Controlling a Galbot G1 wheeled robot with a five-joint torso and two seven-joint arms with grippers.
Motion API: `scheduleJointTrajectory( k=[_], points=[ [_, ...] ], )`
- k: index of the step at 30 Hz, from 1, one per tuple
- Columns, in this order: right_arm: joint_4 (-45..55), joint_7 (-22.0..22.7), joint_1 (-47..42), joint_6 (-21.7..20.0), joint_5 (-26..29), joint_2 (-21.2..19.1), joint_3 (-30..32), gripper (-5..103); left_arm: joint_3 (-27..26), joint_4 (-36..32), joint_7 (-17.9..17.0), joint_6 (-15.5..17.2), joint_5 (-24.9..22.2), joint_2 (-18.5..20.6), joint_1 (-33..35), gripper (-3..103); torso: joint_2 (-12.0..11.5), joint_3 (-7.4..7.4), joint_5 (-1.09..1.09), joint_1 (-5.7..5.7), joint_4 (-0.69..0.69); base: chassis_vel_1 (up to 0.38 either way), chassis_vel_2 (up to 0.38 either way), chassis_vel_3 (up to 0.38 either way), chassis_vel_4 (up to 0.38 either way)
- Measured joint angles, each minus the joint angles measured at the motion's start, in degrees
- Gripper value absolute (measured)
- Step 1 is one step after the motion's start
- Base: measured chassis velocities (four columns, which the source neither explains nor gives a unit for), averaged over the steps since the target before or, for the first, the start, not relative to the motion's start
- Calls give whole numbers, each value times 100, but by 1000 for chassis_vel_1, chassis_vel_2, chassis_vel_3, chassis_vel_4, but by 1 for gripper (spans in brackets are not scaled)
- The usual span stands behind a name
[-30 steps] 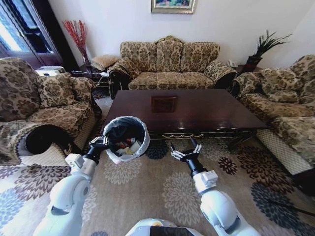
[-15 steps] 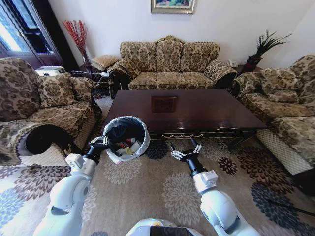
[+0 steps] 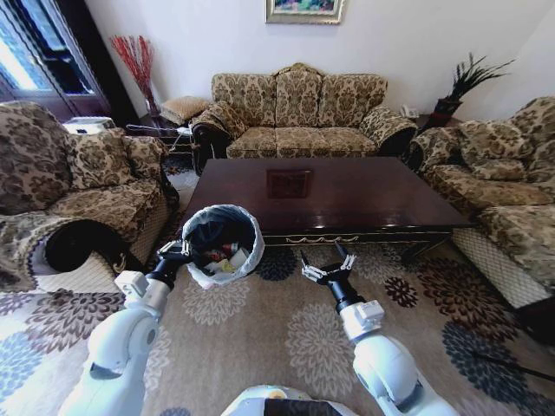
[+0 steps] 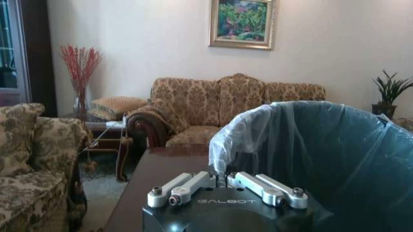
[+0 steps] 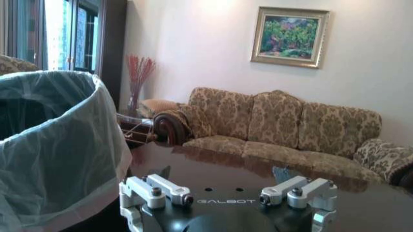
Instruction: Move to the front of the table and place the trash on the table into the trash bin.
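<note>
Trash (image 3: 222, 256) lies inside the bin (image 3: 227, 214), which the left gripper (image 3: 178, 251) clamps at its near rim, just before the table (image 3: 347, 195). Right gripper (image 3: 328, 265) hangs beside it, jaws spread, empty, near the table's front edge.

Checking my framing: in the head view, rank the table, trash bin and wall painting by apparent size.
1. The table, by far the largest.
2. The trash bin, held up by the left gripper, so nearness inflates it.
3. The painting, smallest, cropped by the frame edge.
</note>
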Motion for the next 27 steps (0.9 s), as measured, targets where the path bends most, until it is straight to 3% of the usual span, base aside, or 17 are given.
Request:
scheduleJointTrajectory(
  k=[6,7,8,9,10,11,12,14,16,22,27],
  points=[
    [2,-1,2,-13,20,0,27,100,-22,-68,-21,-42,-23,-26,42,3,0,0,-1,0,-1,0,0,0,0],
    [33,4,7,-55,96,0,108,100,-113,-308,-120,-244,-96,-130,191,3,-1,1,-2,1,-7,0,0,0,0],
    [33,4,7,-55,96,0,108,100,-113,-308,-120,-244,-96,-130,191,3,-1,1,-2,1,-7,0,0,0,0],
    [78,23,18,-112,191,-1,225,100,-176,-476,-173,-383,-141,-197,289,3,0,2,-4,2,3,0,0,0,0],
    [200,69,58,-236,421,-3,491,100,-299,-683,-222,-612,-214,-259,388,3,0,-1,9,0,8,0,0,0,0],
    [267,99,74,-316,568,-6,658,100,-317,-734,-224,-663,-259,-269,410,3,1,-2,10,-2,8,0,0,0,0],
    [267,99,74,-316,568,-6,658,100,-317,-734,-224,-663,-259,-269,410,3,1,-2,10,-2,8,0,0,0,0],
    [480,186,125,-551,989,-16,1145,100,-322,-770,-212,-646,-327,-275,439,3,2,-1,-2,-3,-5,0,0,0,0],
    [673,267,175,-747,1401,-21,1591,100,-328,-770,-229,-490,-238,-278,462,3,2,-1,1,-1,-4,0,0,0,0],
    [746,288,180,-771,1630,-12,1758,100,-335,-553,-310,-284,92,-255,503,3,1,0,0,0,1,0,0,0,0],
    [733,261,186,-758,1640,14,1799,100,-439,19,-338,-206,235,-173,491,3,1,0,0,0,0,0,0,0,0]
  ],
)
